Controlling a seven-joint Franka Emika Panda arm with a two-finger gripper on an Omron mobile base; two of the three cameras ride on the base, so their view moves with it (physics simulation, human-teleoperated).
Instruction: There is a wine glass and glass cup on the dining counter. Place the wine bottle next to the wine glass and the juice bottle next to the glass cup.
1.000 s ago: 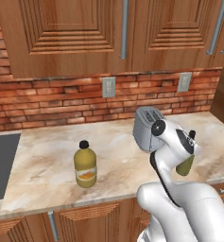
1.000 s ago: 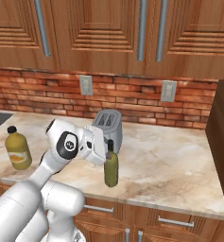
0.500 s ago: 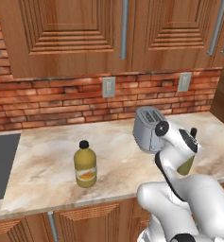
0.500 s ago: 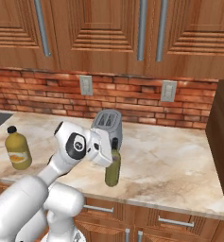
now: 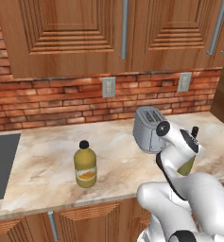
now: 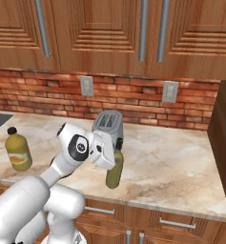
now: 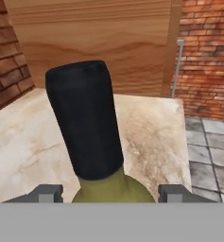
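Note:
The olive-green wine bottle [image 6: 114, 174] leans to the right near the front edge of the brick-backed worktop, just ahead of the toaster. In the hand view its dark neck [image 7: 90, 124] rises in the middle. My gripper [image 7: 111, 193] straddles the wine bottle at its shoulder, one fingertip [image 7: 48, 192] on each side with a narrow gap showing, so it is open. In the right base view the gripper [image 6: 116, 155] is level with the neck. The yellow juice bottle [image 5: 85, 165] stands alone further left. The wine glass, glass cup and dining counter are out of view.
A silver toaster [image 5: 149, 127] sits just behind the wine bottle. A dark cooktop [image 5: 1, 165] lies at the left end of the marbled worktop [image 5: 42, 160]. Wall cabinets hang above the brick wall. A tall wooden panel [image 6: 225, 138] closes off the right end.
The hand has slid right, up to the wine bottle, and its fingers have drawn in around the bottle's shoulder. The juice bottle stands where it was, but the wine bottle has tipped to the right.

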